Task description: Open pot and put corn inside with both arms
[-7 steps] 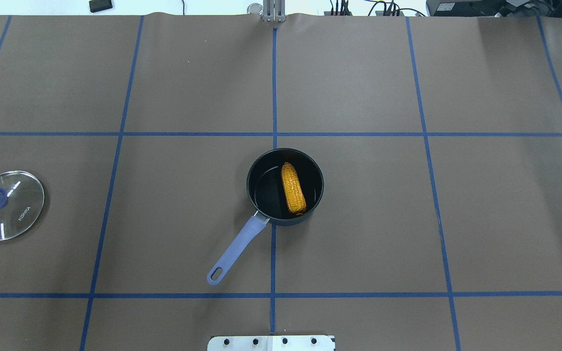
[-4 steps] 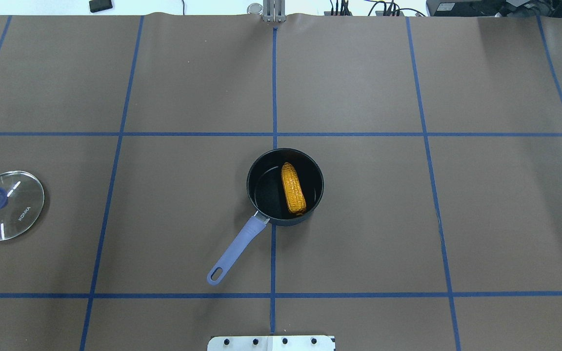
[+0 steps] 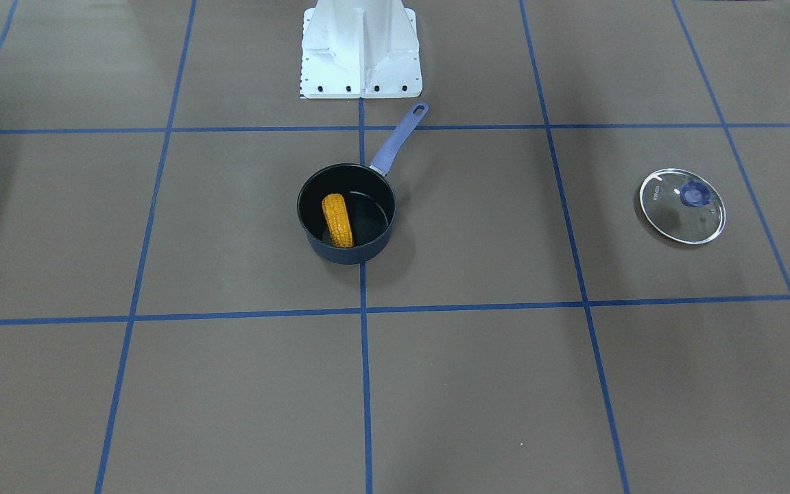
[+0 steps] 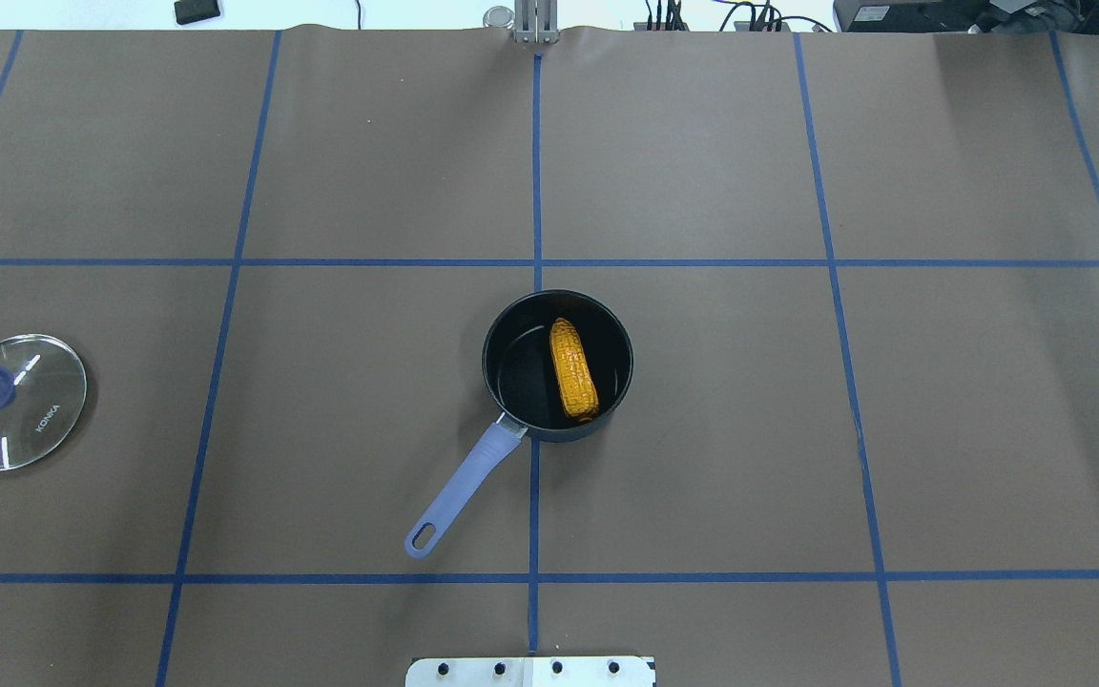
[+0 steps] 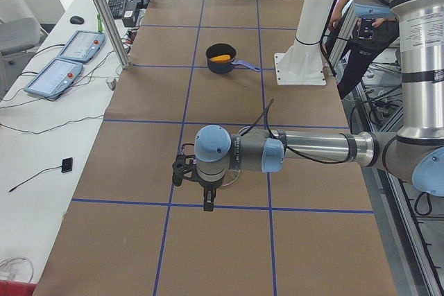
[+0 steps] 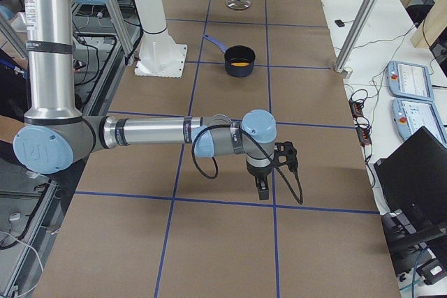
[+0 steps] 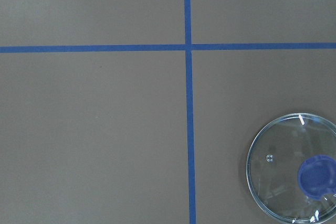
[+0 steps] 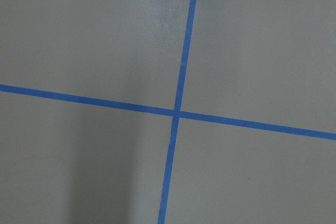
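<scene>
The dark pot stands open at the table's middle, its lilac handle pointing toward the robot's base. The orange-yellow corn lies inside it, also in the front view, with the pot's wall below it. The glass lid with a blue knob lies flat far out on the robot's left and in the left wrist view. My left gripper hangs high over the lid area. My right gripper hangs high on the far right. I cannot tell whether either is open or shut.
The white robot base stands just behind the pot's handle. Blue tape lines grid the brown table cover. Control tablets and a metal post sit beyond the table's far edge.
</scene>
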Robot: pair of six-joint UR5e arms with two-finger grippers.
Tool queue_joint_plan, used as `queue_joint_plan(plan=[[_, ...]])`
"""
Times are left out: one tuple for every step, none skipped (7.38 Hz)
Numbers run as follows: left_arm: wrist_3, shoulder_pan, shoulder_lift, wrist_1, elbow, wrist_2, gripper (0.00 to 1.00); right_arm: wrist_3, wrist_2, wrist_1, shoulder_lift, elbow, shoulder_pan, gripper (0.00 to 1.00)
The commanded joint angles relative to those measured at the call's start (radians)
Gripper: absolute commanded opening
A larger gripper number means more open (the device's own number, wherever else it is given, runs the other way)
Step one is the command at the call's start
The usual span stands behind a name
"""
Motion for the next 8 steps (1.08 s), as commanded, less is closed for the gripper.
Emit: queue_joint_plan(plan=[[0.001, 0.000, 0.000, -0.002, 0.000, -0.001, 0.98, 0.011, 0.000, 0.002, -0.001, 0.004, 0.000, 1.00], [0.001, 0.000, 0.000, -0.002, 0.000, -0.003, 0.98, 0.028, -0.001, 0.005, -0.001, 0.004, 0.000, 1.00], [0.001, 0.000, 0.000, -0.002, 0.000, -0.003, 0.98, 0.040, -0.004, 0.008, -0.001, 0.005, 0.000, 1.00], [0.001, 0.000, 0.000, -0.002, 0.000, -0.003, 0.98, 0.040, -0.004, 0.008, -0.001, 0.005, 0.000, 1.00], [0.001, 0.000, 0.000, -0.002, 0.000, -0.003, 0.98, 0.040, -0.004, 0.008, -0.001, 0.005, 0.000, 1.00], [0.001, 0.000, 0.000, -0.002, 0.000, -0.003, 0.98, 0.040, -0.003, 0.008, -0.003, 0.004, 0.000, 1.00], [0.001, 0.000, 0.000, -0.002, 0.000, -0.003, 0.98, 0.040, -0.001, 0.009, -0.003, 0.004, 0.000, 1.00], [-0.001, 0.000, 0.000, -0.002, 0.000, -0.003, 0.98, 0.040, -0.001, 0.009, -0.001, 0.004, 0.000, 1.00]])
